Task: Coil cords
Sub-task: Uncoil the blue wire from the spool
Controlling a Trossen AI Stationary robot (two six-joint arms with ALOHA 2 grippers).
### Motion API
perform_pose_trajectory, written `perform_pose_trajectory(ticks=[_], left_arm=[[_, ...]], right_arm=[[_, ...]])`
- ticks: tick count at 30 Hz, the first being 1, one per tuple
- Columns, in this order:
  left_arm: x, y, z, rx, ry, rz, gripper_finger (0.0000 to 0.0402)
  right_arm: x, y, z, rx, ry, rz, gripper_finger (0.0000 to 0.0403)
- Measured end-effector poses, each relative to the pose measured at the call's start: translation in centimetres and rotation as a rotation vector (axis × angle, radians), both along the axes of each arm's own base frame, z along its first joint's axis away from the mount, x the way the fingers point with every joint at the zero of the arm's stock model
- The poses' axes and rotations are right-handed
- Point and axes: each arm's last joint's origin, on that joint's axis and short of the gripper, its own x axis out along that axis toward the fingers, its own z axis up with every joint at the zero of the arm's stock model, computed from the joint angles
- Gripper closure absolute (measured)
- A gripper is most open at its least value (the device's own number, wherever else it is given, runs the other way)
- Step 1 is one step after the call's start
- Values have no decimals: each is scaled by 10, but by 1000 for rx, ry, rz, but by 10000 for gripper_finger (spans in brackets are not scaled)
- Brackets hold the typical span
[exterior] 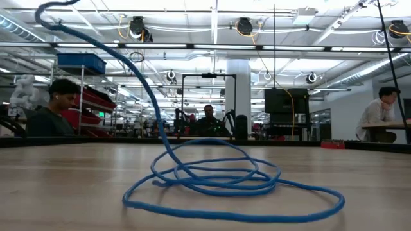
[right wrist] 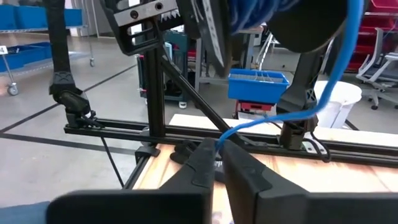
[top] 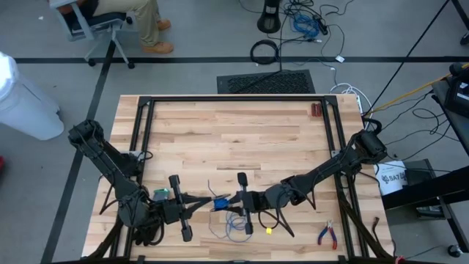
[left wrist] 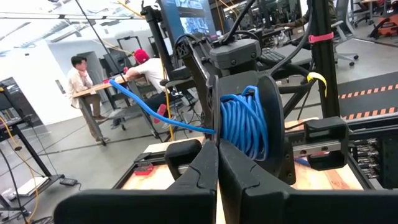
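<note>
The cord is a thin blue wire. Part of it is wound into a small bundle (top: 220, 204) held above the table between my two grippers; the bundle also shows in the left wrist view (left wrist: 245, 121). The rest lies in loose loops (exterior: 212, 176) on the wooden table (top: 234, 139), and one strand rises from them (exterior: 138, 70). My left gripper (top: 209, 202) comes from the left and is shut at the bundle. My right gripper (top: 229, 199) comes from the right and is shut on a strand. My left gripper pinches the blue wire between its two fingers at the bundle's edge (left wrist: 217, 132), coming level from the table's left. The bundle is clear of the table. A strand (left wrist: 155, 109) runs off sideways from the fingertips. How many strands are in the pinch is hidden. My right gripper pinches a single blue strand (right wrist: 222, 139) between its fingertips, coming level from the table's right. The strand (right wrist: 339, 68) curves up from the fingers toward the bundle (right wrist: 255, 12) at my left gripper. It is clear of the table.
Red-handled pliers (top: 327, 235) lie near the table's front right, and a small yellow thing (top: 269, 230) lies near the loose loops. A black frame (top: 234, 99) rims the table. People sit in the room beyond (exterior: 51, 109).
</note>
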Motion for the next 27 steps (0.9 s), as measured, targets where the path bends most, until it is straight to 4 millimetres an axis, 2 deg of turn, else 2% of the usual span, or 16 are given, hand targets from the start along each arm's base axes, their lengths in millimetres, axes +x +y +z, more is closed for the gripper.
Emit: perform_pose_trajectory(ticks=[7,11,14,19,27], left_arm=[[0,0,0,0,0,0,400],[0,0,0,0,0,0,400],[0,0,0,-1,0,0,400],[0,0,0,-1,0,0,400],[-2,-2,0,1,0,-12,400]], right_arm=[[0,0,2,6,-20,0,326],[0,0,3,10,-23,0,318],[0,0,4,17,-36,0,334],[0,0,4,22,-37,0,395],[-6,-2,5,30,54,-29,401]])
